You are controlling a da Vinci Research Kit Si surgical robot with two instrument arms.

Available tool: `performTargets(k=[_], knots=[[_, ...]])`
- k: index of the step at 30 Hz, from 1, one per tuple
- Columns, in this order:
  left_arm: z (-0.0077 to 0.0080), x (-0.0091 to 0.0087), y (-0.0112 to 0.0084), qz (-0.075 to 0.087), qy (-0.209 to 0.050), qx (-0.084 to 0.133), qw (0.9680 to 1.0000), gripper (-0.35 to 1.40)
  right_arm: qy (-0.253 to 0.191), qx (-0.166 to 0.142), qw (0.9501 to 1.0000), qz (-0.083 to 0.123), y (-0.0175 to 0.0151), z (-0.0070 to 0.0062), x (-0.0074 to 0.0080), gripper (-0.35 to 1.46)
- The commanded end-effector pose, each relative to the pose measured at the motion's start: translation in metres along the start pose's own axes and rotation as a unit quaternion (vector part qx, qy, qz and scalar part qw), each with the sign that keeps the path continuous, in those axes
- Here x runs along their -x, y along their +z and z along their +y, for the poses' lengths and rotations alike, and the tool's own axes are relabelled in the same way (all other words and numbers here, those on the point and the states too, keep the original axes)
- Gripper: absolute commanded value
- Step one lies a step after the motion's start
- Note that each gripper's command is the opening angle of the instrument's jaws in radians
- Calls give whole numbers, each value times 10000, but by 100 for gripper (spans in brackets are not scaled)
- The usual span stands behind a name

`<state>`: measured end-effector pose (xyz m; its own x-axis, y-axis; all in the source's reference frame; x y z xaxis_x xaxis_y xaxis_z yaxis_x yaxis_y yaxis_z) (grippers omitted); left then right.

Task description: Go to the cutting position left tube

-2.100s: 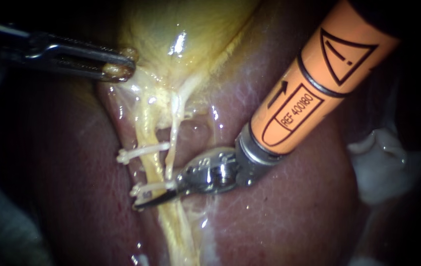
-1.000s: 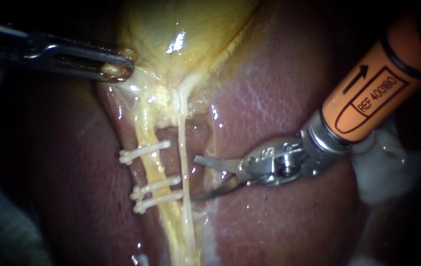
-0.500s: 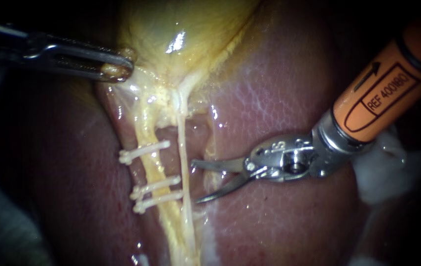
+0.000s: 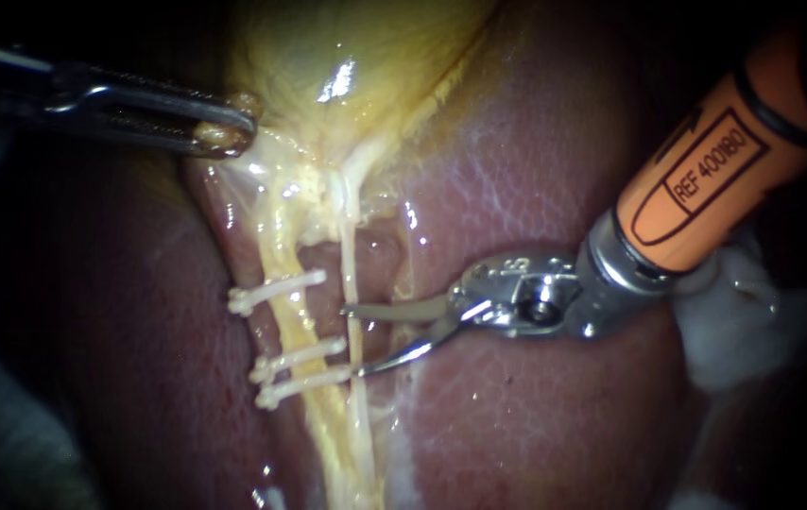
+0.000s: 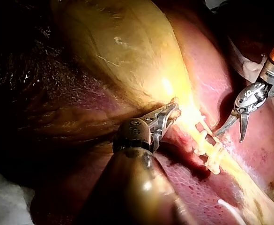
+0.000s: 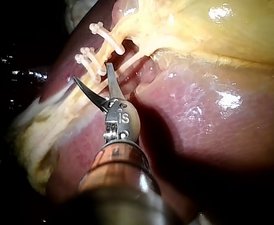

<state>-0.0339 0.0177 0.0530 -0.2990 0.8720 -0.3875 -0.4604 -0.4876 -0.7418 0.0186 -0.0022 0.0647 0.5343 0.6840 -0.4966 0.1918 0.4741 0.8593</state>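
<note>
- The liver [image 4: 536, 416]: dark red, wet and glossy, fills most of the endoscope view, with pale webbed patches on its surface.
- The gallbladder [image 4: 356, 47]: yellowish and shiny, lies against the liver at the top.
- A white wad [image 4: 729, 331]: soft material, beside the liver's right edge, partly in shadow.

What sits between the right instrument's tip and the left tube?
The thin pale right tube runs between the right instrument, its blades open, and the clipped left tube. The blade tips just about reach it. This is clearest in the endoscope view.
</note>
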Motion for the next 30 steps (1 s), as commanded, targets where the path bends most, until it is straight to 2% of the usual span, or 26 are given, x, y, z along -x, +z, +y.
performTargets(k=[1,17,24,30], knots=[[0,0,0,-1,-1,0,10000,-35,8,-2,10000,-12,3,3,1,142],[0,0,0,-1,-1,0,10000,-35,109,67,9999,-56,12,44,28,142],[0,0,0,-1,0,0,10000,-35,122,40,9999,-87,15,54,32,142],[0,0,0,-1,-1,0,10000,-35,83,-75,9999,-54,19,55,30,142]])
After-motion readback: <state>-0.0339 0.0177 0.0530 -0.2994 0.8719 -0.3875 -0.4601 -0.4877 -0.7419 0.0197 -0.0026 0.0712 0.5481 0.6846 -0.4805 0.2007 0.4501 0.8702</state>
